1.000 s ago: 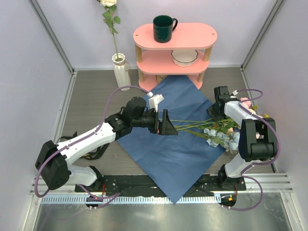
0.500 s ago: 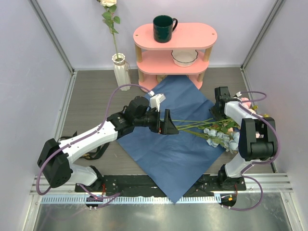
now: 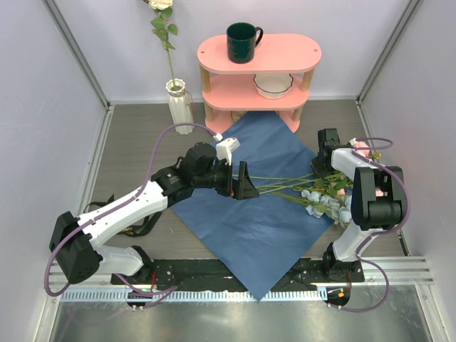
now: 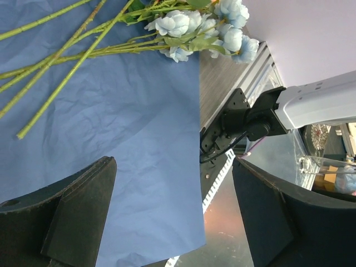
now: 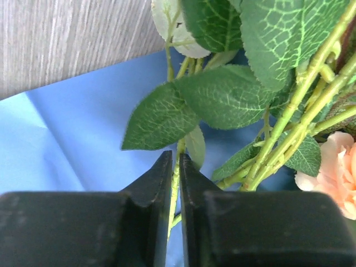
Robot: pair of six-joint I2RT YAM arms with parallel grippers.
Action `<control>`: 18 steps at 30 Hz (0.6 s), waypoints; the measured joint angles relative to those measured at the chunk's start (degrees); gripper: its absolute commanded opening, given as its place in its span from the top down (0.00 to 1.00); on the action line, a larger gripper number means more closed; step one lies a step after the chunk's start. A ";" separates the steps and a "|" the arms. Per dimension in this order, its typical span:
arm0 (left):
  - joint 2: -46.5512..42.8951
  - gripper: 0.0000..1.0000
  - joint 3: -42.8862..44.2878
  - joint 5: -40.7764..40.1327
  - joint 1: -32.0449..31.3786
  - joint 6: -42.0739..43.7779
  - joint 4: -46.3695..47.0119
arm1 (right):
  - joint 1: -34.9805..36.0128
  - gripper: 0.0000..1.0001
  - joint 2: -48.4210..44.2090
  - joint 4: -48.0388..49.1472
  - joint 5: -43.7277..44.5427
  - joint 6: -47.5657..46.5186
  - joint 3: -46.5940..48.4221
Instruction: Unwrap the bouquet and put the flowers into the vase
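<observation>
Top view, with both wrist views. One blue paper sheet lies spread flat as a diamond in the middle of the table. The flowers lie across its 3 o'clock corner. Their bare green stems point toward 9 o'clock and their heads hang over the paper's edge toward 3 o'clock.

The heads include a cluster of pale blue blooms, one pink rose at the 2 o'clock end and one peach rose seen from the right wrist. The exact number of loose stems cannot be told, as they overlap.

One vase, cream-white and ribbed, stands upright at 11 o'clock from the sheet and well apart from the loose flowers. It holds a single leafy stem topped by one cream rose.

At 12 o'clock stands one pink shelf with three tiers. One dark green mug stands on the upper tier and one white bowl on the middle.

The left gripper hovers over the middle of the sheet, at the cut ends of the stems. It is released, its two fingers spread wide, grasping nothing.

The right gripper is at the 3 o'clock corner, among the leaves. It is clenched, pinching one thin green stem between its nearly closed fingers.
</observation>
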 measured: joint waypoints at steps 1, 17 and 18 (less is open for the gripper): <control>-0.04 0.11 0.00 -0.15 0.00 0.13 -0.26 | -0.02 0.91 0.04 0.02 -0.13 0.02 0.22; -1.62 0.11 0.00 -1.97 -0.02 1.25 -2.23 | -0.02 0.57 -2.36 2.62 -2.29 -2.08 1.66; -1.62 0.11 0.00 -1.97 -0.02 1.33 -2.25 | -0.02 0.57 -2.36 2.54 -2.47 -2.12 1.66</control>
